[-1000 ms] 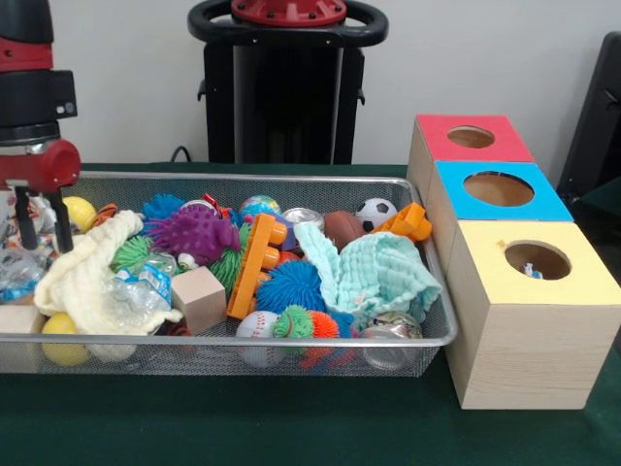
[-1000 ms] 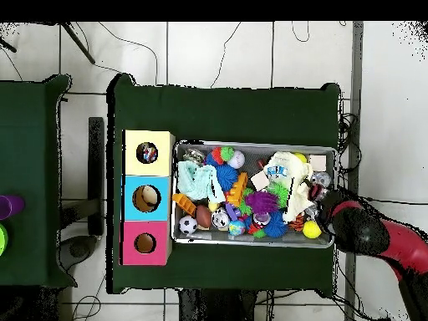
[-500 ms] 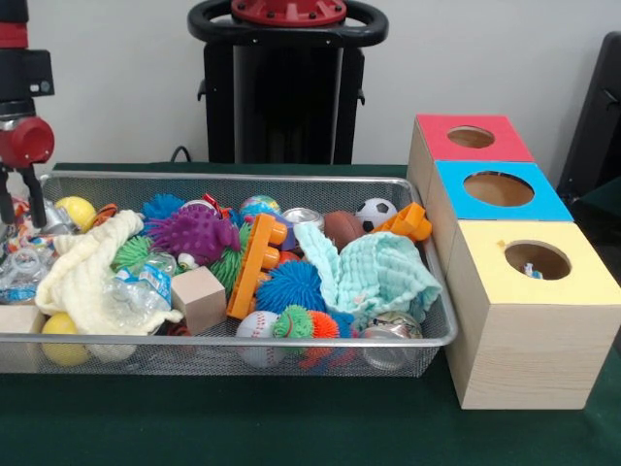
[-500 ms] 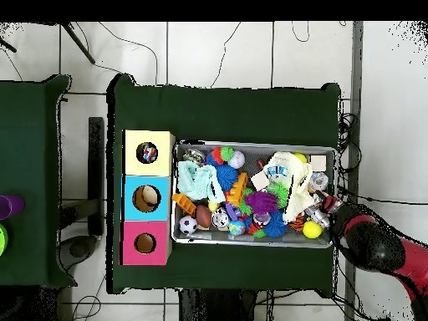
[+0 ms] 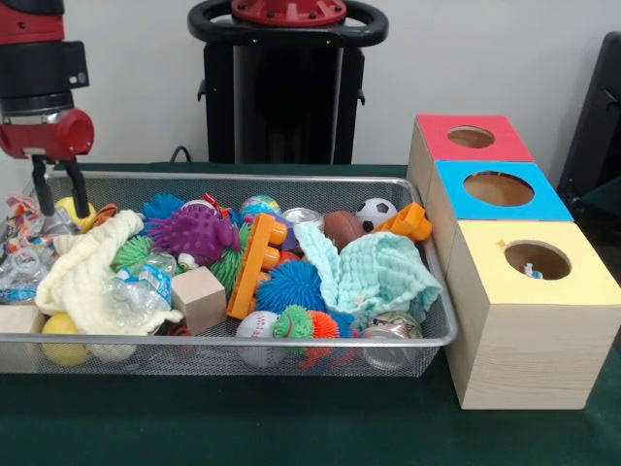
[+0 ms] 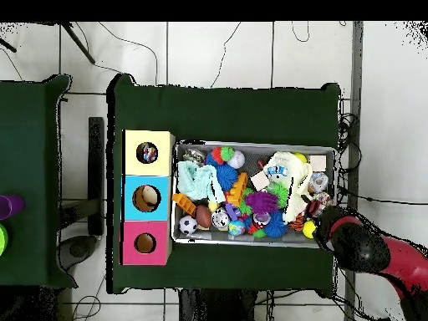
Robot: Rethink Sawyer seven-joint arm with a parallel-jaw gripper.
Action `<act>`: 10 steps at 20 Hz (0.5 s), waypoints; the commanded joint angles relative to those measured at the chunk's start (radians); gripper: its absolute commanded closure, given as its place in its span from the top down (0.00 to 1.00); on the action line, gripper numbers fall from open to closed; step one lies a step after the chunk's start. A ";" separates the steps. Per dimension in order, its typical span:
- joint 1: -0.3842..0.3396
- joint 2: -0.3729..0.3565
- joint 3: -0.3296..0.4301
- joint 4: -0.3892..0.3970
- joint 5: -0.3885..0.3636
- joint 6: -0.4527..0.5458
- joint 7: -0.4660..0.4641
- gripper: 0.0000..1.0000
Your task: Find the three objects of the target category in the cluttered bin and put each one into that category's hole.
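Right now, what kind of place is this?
Probably a robotics lab: a wire bin of toy clutter and three boxes with holes sit on a green-clothed table, under the gripper.

Open tool (image 5: 58,192) hangs over crinkly wrapper beside yellow ball (image 5: 78,212) in bin (image 5: 291,342).

Wire bin (image 5: 441,325) of toys left of three stacked-in-row boxes (image 5: 529,320), both on table (image 5: 291,427).

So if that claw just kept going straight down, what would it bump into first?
Most likely the crinkly wrapper at the bin's end: the open gripper hangs over it, with the yellow ball off to one side, though depth is hard to judge.
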 commanded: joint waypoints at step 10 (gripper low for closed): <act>-0.046 0.109 -0.006 0.019 -0.028 0.002 -0.048 1.00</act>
